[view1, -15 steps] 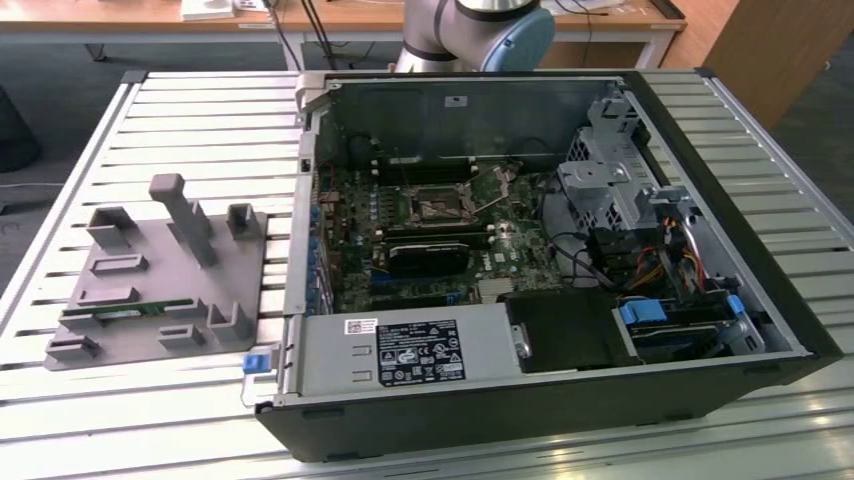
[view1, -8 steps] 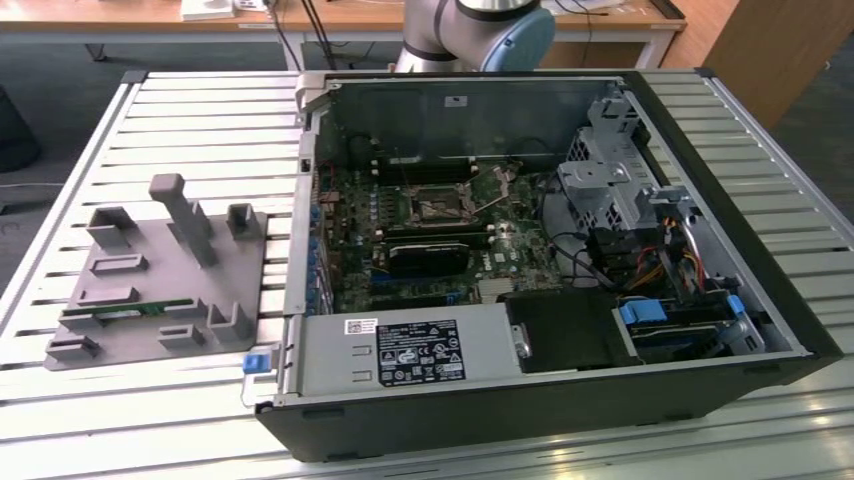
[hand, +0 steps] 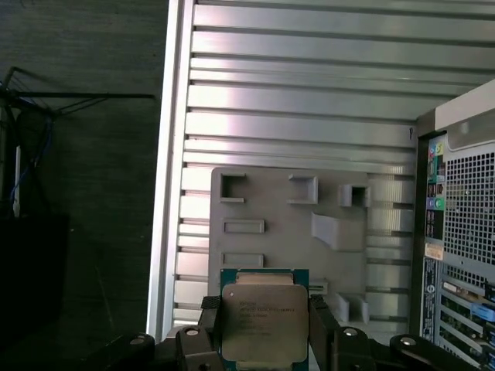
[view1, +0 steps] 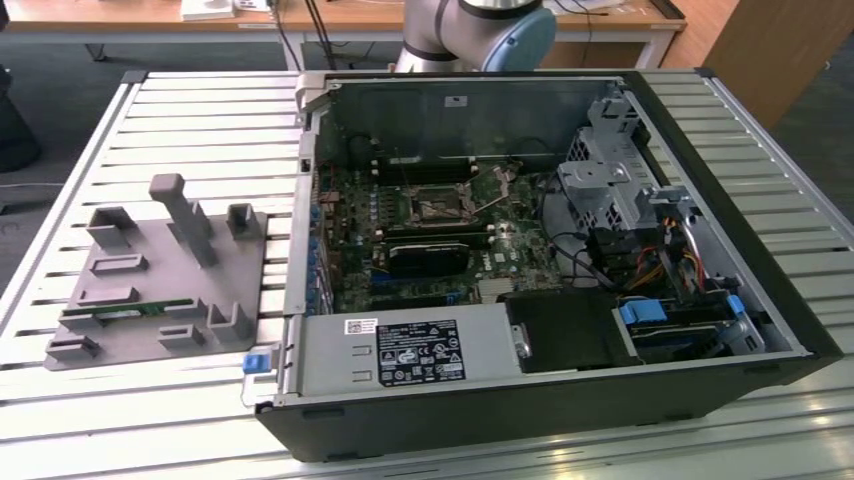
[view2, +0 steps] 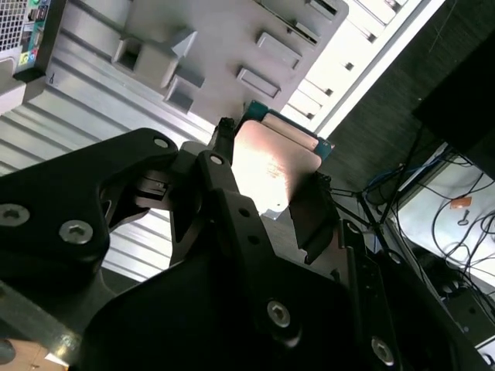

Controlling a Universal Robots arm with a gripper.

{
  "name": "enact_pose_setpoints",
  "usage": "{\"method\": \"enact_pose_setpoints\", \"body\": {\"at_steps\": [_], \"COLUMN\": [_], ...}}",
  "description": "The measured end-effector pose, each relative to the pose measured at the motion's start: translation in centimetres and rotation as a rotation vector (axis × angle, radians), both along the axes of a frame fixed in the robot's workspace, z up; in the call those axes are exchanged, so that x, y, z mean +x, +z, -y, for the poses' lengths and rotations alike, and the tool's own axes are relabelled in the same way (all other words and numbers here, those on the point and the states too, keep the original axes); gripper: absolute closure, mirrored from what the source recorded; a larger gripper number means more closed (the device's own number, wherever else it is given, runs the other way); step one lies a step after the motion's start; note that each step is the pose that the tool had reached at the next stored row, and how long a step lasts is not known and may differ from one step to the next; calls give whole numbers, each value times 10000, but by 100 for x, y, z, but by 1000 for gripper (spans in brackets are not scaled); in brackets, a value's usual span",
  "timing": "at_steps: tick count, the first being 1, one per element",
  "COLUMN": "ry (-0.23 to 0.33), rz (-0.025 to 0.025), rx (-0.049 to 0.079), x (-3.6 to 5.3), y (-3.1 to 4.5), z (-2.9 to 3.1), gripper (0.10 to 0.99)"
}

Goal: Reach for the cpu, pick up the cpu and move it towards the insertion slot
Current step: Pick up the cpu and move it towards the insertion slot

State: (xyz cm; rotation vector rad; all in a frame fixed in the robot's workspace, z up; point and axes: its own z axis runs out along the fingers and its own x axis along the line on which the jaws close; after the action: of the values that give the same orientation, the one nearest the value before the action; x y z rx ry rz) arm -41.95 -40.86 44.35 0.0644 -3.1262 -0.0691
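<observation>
Pincer [hand: 265,325] of black metal grips the cpu [hand: 263,325] by two opposite edges, one finger on each side, the jaws closed only as far as the chip's width. In both wrist views the cpu [view2: 271,166] shows its shiny silver lid, with a thin green border along one edge. The fingers [view2: 220,151] press flat against the chip's sides.

The cpu is outside the computer case [view1: 747,300], held over the near edge of a grey holder [hand: 271,224] with shallow square and oblong pockets. In the first wrist view, that holder lies on a ribbed aluminium surface [hand: 309,100], just beside the perforated back panel [hand: 464,232] of the case.

In the exterior view the computer case lies on its side with its inside open to the camera. The grey holder [view1: 147,290] sits on the surface [view1: 200,110] on the exterior view's left of the case, near it but apart. A long green memory stick [view1: 127,313] rests in the holder.

The insertion slot [view1: 438,208] is inside the case, on the motherboard, a silvery square frame round a dark centre. A long black card [view1: 424,255] sits just beside it, also inside the case. The robot arm [view1: 481,30] rises behind the far wall of the case.
</observation>
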Motion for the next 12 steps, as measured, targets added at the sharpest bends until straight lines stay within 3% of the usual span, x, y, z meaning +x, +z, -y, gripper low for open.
{"method": "enact_pose_setpoints", "body": {"at_steps": [12], "ry": [0], "rz": [1], "rx": [1], "x": [185], "y": [-1], "z": [0], "gripper": [549]}}
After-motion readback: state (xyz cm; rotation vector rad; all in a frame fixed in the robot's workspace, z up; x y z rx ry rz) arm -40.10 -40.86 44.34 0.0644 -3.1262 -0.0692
